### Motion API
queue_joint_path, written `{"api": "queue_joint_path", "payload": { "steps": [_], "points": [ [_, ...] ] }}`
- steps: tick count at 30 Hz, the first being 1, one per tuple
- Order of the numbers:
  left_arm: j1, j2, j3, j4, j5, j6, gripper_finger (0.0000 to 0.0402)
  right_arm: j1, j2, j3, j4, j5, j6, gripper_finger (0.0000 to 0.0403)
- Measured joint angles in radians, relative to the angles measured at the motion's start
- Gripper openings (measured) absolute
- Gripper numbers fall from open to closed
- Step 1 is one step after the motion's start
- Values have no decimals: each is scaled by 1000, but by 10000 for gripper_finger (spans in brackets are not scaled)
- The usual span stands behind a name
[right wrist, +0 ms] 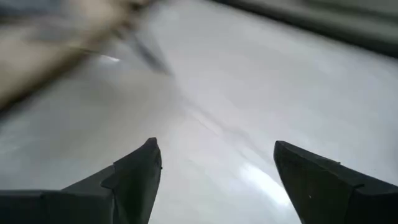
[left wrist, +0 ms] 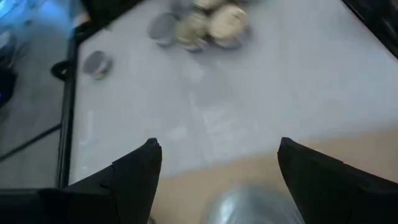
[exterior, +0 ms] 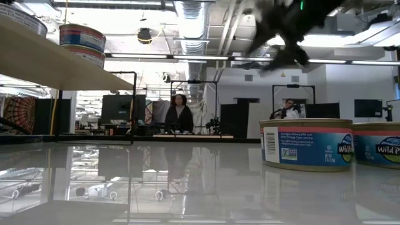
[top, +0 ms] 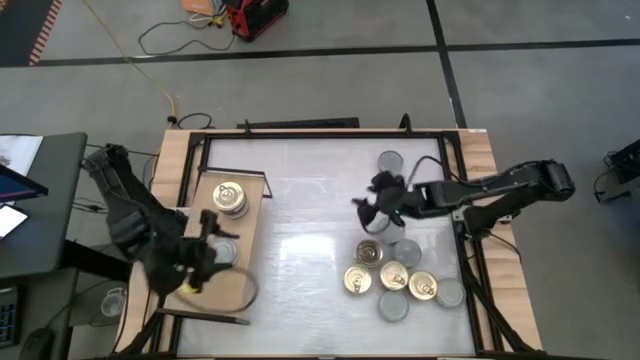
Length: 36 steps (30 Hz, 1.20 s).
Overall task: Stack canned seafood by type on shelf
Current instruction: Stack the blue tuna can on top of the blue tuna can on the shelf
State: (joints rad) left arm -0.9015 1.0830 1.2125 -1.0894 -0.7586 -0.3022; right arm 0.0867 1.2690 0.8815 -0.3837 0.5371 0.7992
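The shelf (top: 250, 225), a light wooden board with a thin black frame, sits at the left side of the white counter (top: 310, 200). On its far end stands a gold-topped tin (top: 230, 197), which in the low view shows as a short stack of tins (exterior: 82, 44) on the raised board. Nearer the front of the shelf lies a silver-topped tin (top: 224, 249), just beside the left gripper (top: 205, 245). The left wrist view shows that tin (left wrist: 252, 204) low between the two dark fingers (left wrist: 140, 174), which stand wide apart and hold nothing.

The right gripper (top: 372, 208) hangs over the middle-right of the counter, above and just beyond the main group of tins. Its fingers (right wrist: 134, 171) are spread open with only bare counter between them; nothing is gripped.

The rest of the canned seafood lies on the right half of the counter: four gold-topped tins (top: 384, 272) clustered together with several silver-topped tins (top: 393, 306) around them, and one lone silver tin (top: 390, 161) farther back. In the low view two of these tins (exterior: 306, 144) stand with blue labels. Beyond the counter, two people (exterior: 179, 115) are in the room.
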Motion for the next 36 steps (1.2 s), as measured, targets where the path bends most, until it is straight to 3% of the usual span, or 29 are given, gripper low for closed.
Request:
{"api": "queue_joint_path", "payload": {
  "steps": [4, 11, 17, 20, 26, 33, 36],
  "points": [
    [152, -26, 0, 143, 52, 73, 295, -65, 2, 0, -173, -1, 79, 325],
    [385, -48, 0, 331, 309, 163, 278, -110, 2, -2, -189, -39, -44, 322],
    [491, 26, 0, 473, 458, 240, 269, -163, -12, -28, -138, -371, -218, 322],
    [492, 65, 0, 504, 466, 291, 268, -72, 10, -28, -125, -427, -216, 322],
    [481, 173, 0, 581, 473, 350, 267, 167, 107, 63, -218, -419, -193, 311],
    [466, 261, -1, 687, 460, 387, 267, 403, 273, 210, -323, -288, -233, 288],
    [422, 250, -1, 736, 387, 447, 267, 499, 355, 269, -352, -191, -239, 284]
  ]
}}
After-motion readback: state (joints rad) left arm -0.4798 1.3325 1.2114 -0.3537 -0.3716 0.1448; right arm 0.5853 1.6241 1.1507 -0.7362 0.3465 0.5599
